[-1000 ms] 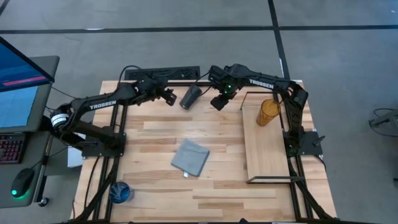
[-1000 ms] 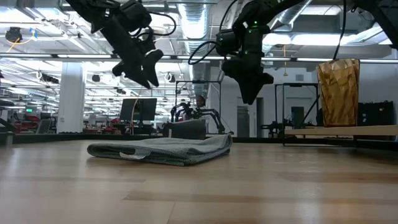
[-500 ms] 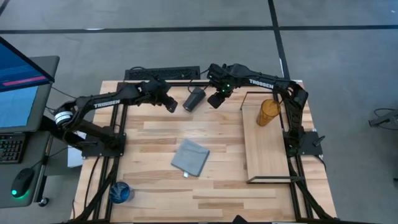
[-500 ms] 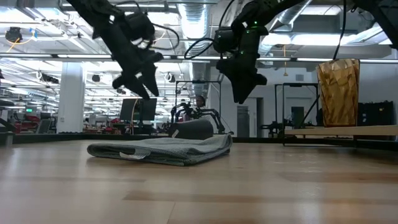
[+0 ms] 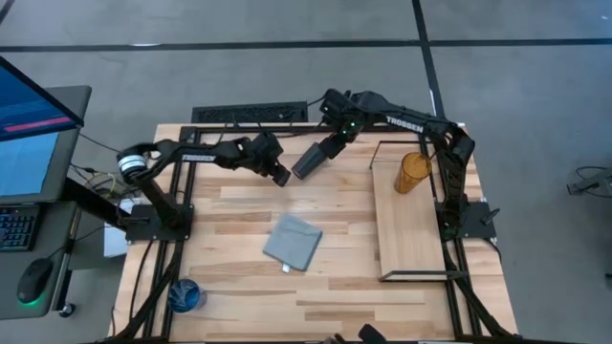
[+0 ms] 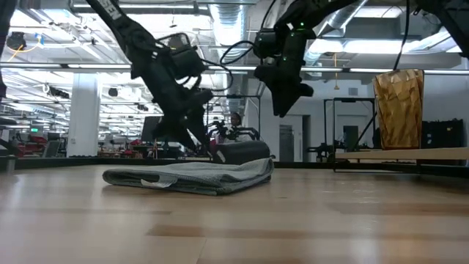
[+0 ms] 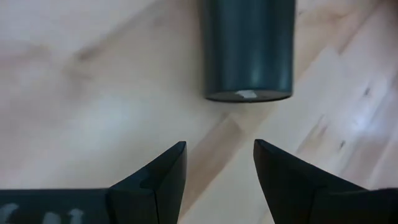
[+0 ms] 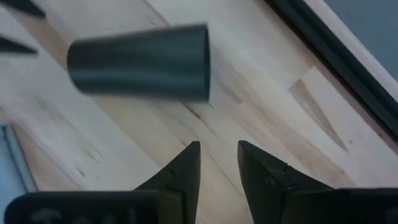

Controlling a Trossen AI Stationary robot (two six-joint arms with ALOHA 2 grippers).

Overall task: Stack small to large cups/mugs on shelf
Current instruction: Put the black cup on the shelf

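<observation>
From above, "TROSSEN" reads white on my right arm. The mid-height black cup [image 5: 313,160] lies tipped on the light wooden bench [image 5: 239,210], between my left fingers [image 5: 278,177] and right fingers [image 5: 330,143]. Low down, grey-blue folded cloth [image 6: 192,176] hides the cup's base. Wrist views: both pairs spread, empty.

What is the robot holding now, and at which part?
Nothing. The black cup lies on its side on the table, between the open left end effector and the open right end effector.
</observation>
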